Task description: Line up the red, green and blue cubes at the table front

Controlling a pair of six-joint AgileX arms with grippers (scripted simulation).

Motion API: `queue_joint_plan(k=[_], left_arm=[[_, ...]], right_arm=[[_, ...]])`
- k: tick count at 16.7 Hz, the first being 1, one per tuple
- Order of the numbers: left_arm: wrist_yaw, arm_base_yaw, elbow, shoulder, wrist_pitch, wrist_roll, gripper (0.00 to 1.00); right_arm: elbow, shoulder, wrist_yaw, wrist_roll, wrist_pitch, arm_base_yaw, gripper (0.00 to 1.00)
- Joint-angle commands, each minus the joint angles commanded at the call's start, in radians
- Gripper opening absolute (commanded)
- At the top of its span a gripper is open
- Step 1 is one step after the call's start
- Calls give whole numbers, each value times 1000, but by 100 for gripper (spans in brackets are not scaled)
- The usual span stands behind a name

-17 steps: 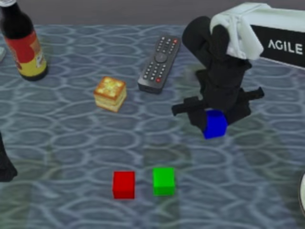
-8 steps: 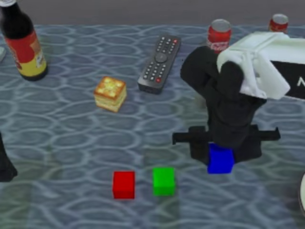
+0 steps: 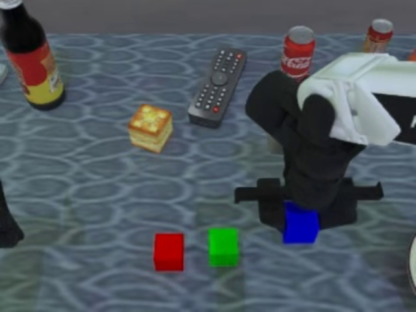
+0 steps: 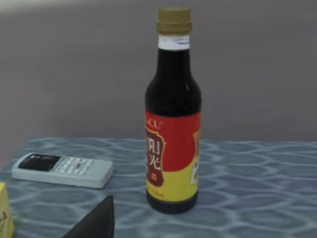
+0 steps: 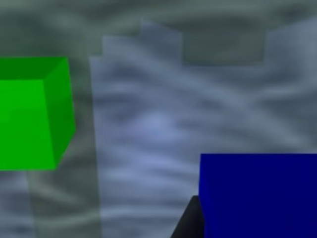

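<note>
On the bench [image 3: 97, 195], the right gripper [image 3: 301, 218] has its fingers closed on the blue cube [image 3: 300, 227], right of the green cube [image 3: 223, 246] and red cube [image 3: 169, 251]. I'd set it down level with those two, matching their gap, squarely. The left arm is parked at the left edge.

Beyond the far edge of the table [image 3: 97, 188] lies a plain, dull grey-brown backdrop [image 4: 74, 69], flat and unbroken, with no seams or fixtures showing. From overhead it appears only as a narrow dark band at twelve o'clock. Lighting is soft and even, casting faint greenish shadows across the patterned tabletop.
</note>
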Motion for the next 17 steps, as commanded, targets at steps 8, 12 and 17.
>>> queue_joint_plan(k=[8, 12, 17], left_arm=[[0, 0, 0, 0, 0, 0, 100], [0, 0, 0, 0, 0, 0, 100], [0, 0, 0, 0, 0, 0, 100]], right_arm=[[-138, 103, 1, 5, 247, 6, 0], [-139, 103, 1, 5, 248, 7, 8], [-139, 103, 1, 5, 248, 7, 45]])
